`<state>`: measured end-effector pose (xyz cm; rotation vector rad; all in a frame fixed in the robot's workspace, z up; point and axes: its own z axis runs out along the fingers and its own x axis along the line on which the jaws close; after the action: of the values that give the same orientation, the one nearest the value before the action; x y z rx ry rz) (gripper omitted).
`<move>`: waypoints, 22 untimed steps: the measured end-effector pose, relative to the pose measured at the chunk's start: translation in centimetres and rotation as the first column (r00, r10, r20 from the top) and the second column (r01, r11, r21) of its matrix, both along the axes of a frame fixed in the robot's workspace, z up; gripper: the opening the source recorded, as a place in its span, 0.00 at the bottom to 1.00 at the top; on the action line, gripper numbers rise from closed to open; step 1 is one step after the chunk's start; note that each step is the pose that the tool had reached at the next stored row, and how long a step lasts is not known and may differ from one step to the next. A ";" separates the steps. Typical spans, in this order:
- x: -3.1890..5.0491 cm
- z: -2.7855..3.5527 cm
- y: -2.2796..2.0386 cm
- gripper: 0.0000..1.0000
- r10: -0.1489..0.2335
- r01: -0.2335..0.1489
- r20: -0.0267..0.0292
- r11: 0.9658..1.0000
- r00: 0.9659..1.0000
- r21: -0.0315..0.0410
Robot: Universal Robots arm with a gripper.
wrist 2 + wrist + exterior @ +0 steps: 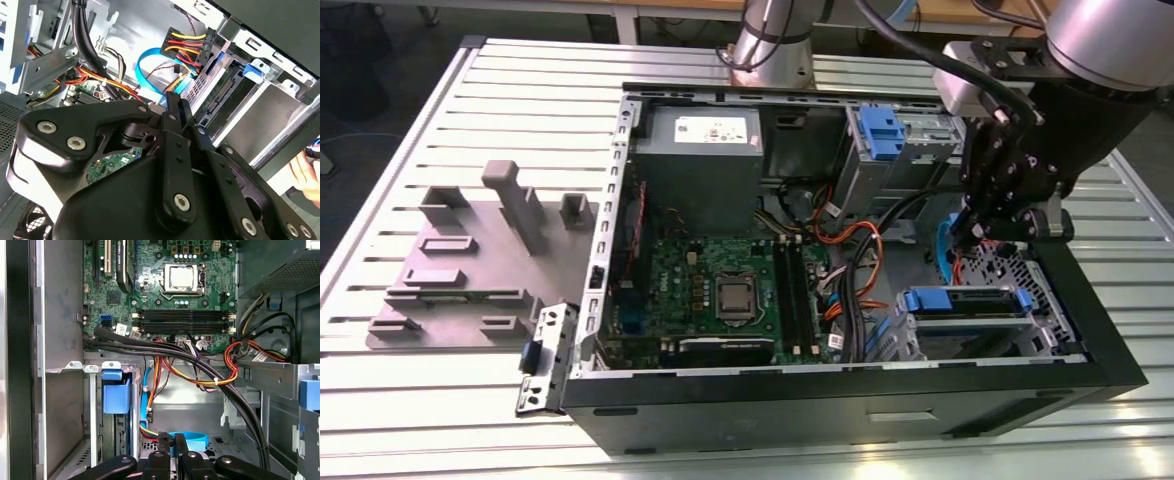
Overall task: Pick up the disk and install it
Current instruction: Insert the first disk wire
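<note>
The disk sits in the drive cage at the front corner of the open computer case, on the exterior view's right, its blue rail on top. In the second wrist view the disk lies in the bay with its connector edge facing the cables. The first wrist view has its blue rail standing in the cage. My gripper hangs just above and behind the cage, fingers together with nothing between them. The black fingers point at the blue data cable, apart from the disk. The same gripper hovers over the cables.
The motherboard covers part of the case floor, with a grey power-supply box at the back. Bundled cables run between board and bays. A grey fixture block sits on the slatted table. A hand rests at the case edge.
</note>
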<state>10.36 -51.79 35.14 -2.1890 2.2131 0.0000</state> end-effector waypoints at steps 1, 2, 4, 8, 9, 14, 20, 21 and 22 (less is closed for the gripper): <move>0.00 0.00 0.00 0.16 0.000 0.000 0.000 1.000 1.000 0.000; 0.00 0.02 0.00 0.16 0.000 0.000 0.000 1.000 1.000 0.000; 0.00 0.03 0.00 0.16 0.000 0.000 0.000 1.000 1.000 0.000; 0.00 0.05 -0.10 0.16 0.000 0.000 0.000 1.000 1.000 -0.001; -0.01 0.04 -0.19 0.16 0.000 0.000 0.000 1.000 1.000 0.000; 0.00 0.03 -0.79 0.16 0.000 0.000 0.000 1.000 1.000 0.000; 0.00 0.04 -2.23 0.16 0.000 0.000 0.000 1.000 1.000 0.000; 0.00 0.03 -2.47 0.16 0.000 0.000 0.000 1.000 1.000 0.000; 0.00 0.03 -2.69 0.16 0.000 0.000 0.000 1.000 1.000 0.000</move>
<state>10.36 -54.48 35.17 -2.1892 2.2132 -0.0002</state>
